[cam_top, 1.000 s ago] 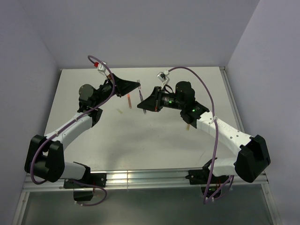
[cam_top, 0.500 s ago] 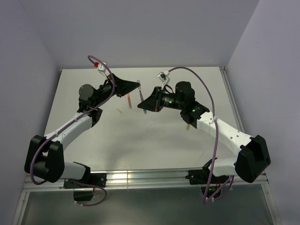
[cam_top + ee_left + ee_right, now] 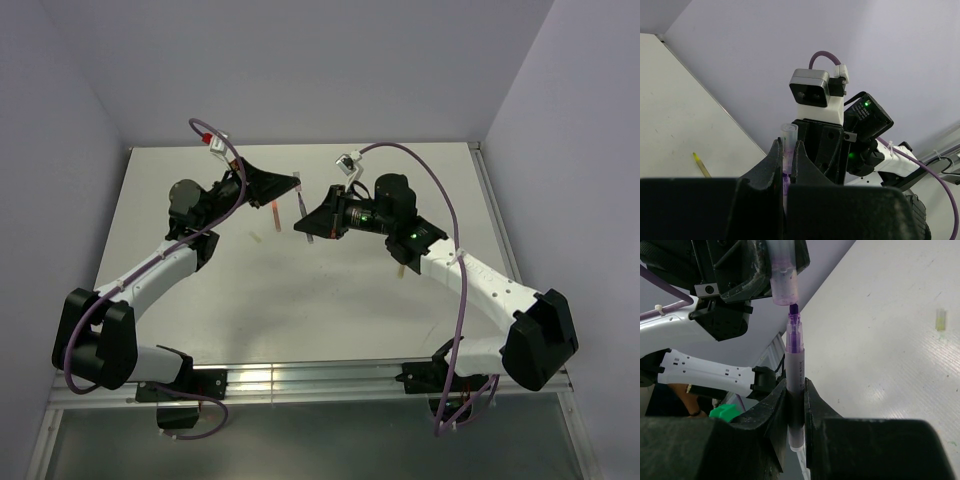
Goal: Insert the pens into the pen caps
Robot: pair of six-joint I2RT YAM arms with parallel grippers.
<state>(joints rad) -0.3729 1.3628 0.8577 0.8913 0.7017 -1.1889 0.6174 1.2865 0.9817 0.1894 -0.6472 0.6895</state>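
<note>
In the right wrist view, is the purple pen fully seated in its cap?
No, the purple pen, held by the right gripper, has only its tip at the mouth of the lilac cap.

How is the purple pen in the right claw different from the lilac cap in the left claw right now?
The purple pen is long and thin; the lilac cap is a short stub. The pen's tip section is deep purple, the cap pale and see-through. The right claw grips the pen, the left claw the cap. Shared: both are clamped and lined up, tip at the cap's mouth, not yet seated.
</note>
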